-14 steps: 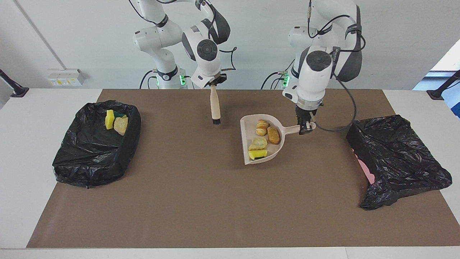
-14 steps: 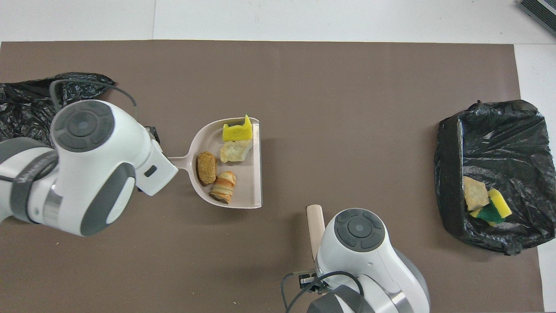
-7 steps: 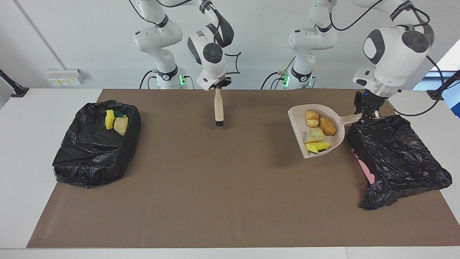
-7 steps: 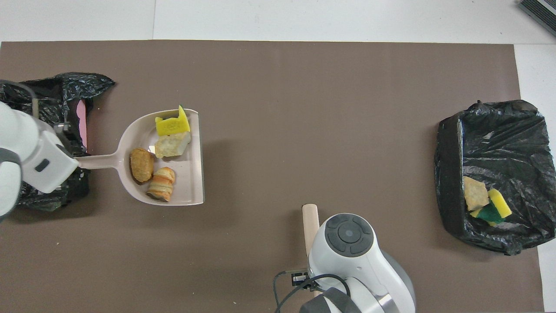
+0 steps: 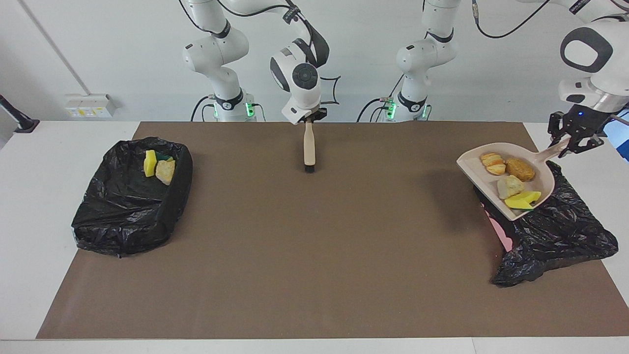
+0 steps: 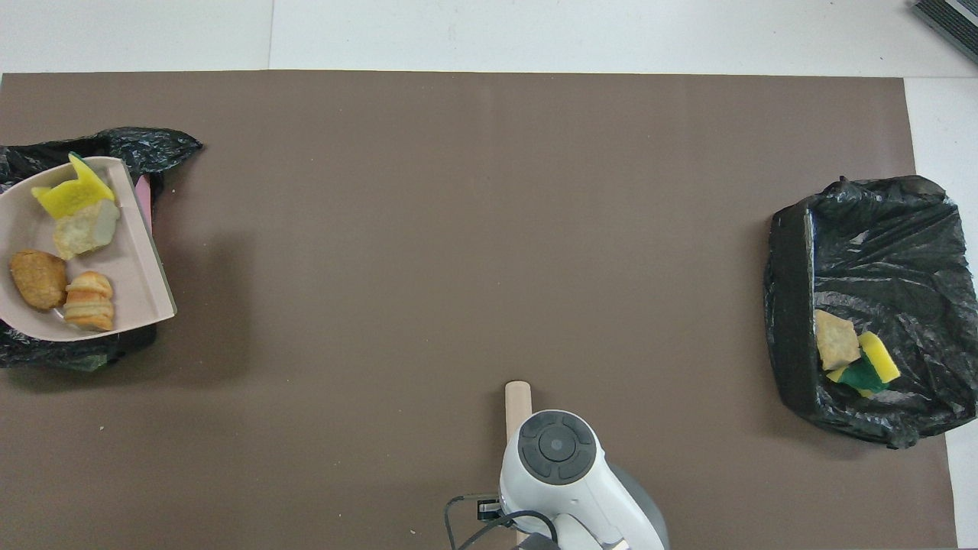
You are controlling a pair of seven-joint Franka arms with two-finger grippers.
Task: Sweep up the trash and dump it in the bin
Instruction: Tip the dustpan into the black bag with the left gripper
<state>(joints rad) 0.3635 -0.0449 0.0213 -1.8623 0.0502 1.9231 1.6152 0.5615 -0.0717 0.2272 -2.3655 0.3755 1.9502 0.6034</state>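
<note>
Dustpan: since the earlier frames we saw the dustpan (image 5: 506,169) carried from the middle of the brown mat (image 5: 304,236) to the left arm's end of the table (image 5: 59,128), where it hung tilted over the black-bagged bin (image 5: 555,231) there.
Left fingers: we found the left gripper (image 5: 572,142) clamped on the tip of the dustpan's handle, raised above that bin; it had climbed and swung outward with the pan.
Trash in pan: we counted four chunks (image 5: 508,179) riding in the pan, namely a striped orange one, a brown one, a pale one and a yellow one with a green face (image 6: 72,195); they kept their places against one another as the pan travelled.
Trash already binned: we saw a yellow chunk and a tan one (image 5: 158,167) lying in the other black-bagged bin (image 5: 128,196) at the right arm's end, unchanged.
Brush: we noted the beige hand brush (image 5: 309,147) held about level, bristles down, over the mat's edge nearest the robots; it had drifted slightly toward the left arm's end.
Right fingers: we saw the right gripper (image 5: 308,118) closed on the brush handle.
</note>
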